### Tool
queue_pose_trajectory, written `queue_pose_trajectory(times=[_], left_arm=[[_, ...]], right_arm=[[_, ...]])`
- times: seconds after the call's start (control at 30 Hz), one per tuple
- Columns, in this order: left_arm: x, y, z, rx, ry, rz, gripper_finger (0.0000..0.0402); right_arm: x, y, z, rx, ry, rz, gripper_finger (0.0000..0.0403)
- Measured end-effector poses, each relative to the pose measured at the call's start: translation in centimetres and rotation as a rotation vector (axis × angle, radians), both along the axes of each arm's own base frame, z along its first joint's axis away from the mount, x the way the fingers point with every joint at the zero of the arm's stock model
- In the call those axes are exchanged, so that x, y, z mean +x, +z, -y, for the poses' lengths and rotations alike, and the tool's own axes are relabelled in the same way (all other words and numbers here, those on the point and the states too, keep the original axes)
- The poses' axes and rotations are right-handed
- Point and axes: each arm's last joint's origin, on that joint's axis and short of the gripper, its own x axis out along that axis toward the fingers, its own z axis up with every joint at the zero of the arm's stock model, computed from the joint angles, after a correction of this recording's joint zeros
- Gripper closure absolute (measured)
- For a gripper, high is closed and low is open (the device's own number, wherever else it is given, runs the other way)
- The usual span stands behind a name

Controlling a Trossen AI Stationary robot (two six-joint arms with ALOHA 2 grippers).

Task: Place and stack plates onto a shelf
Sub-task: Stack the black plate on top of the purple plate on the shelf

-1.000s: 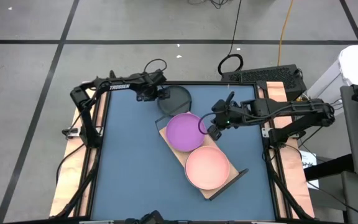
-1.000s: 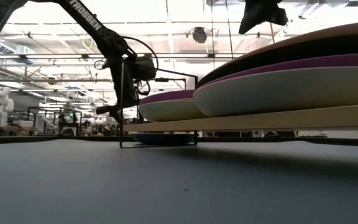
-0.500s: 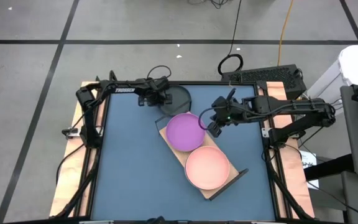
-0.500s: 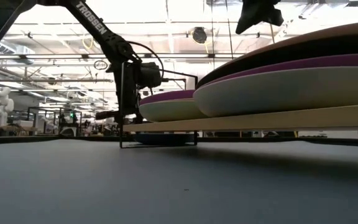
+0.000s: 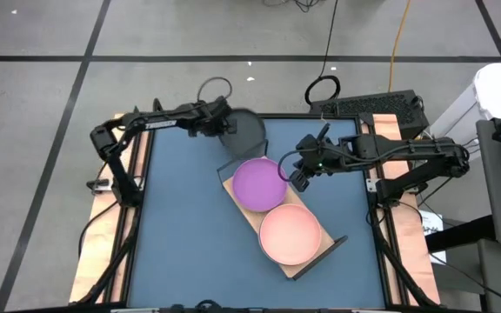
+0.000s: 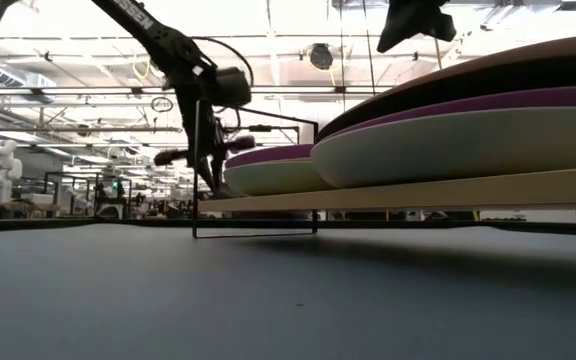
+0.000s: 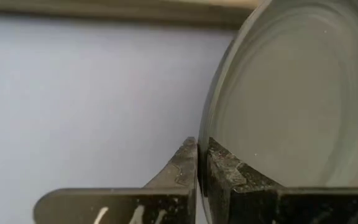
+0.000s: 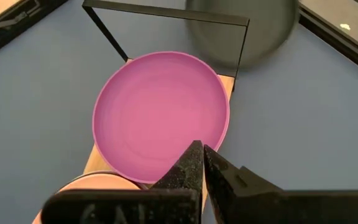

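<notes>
The shelf (image 5: 310, 263) lies slantwise on the blue table, holding two stacks of plates. A purple plate (image 5: 257, 183) tops the far stack and a pink plate (image 5: 290, 233) tops the near one. Beyond the shelf's far end, my left gripper (image 5: 222, 122) is shut on a dark grey plate (image 5: 249, 130), which is raised off the table (image 6: 203, 150). My right gripper (image 5: 296, 180) hovers shut over the right edge of the purple plate (image 8: 160, 118), touching nothing. My left gripper pinches the dark plate's rim (image 7: 205, 124) on the plate's left side, one finger on the hollow inner face and one on the outer face. The fingers come from the table's left. The plate is lifted clear of the table and slightly tilted.
The shelf's black wire frame (image 8: 166, 15) stands up at its far end, close to the held plate. A keyboard (image 5: 377, 106) and cables lie beyond the table's far right corner. Bare blue table (image 5: 181, 235) spreads left of the shelf.
My left gripper has shut on the dark plate's left rim and risen, drawing a little toward the far edge. The plate, which lay flat on the table behind the shelf, is now lifted clear. My right gripper has stayed still.
</notes>
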Motion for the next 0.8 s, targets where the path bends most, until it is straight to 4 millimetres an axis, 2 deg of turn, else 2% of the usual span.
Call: queue_pose_trajectory(times=[0.17,0.33,0.57,0.8], left_arm=[[-1.5,3.5,-0.4,0.097,0.004,0.074,0.0390],[-3.1,7.0,0.1,0.177,-0.005,0.150,0.0390],[-5.4,11.3,2.1,0.240,-0.044,0.256,0.0390],[-7.3,14.6,4.7,0.272,-0.144,0.362,0.0390]], right_arm=[[0.1,0.1,0.0,0.016,-0.021,0.019,0.0403],[0.2,0.2,0.0,0.070,-0.091,0.060,0.0403],[0.3,0.2,-0.7,0.129,-0.133,0.091,0.0403],[0.8,0.7,-2.0,0.167,-0.033,0.152,0.0403]])
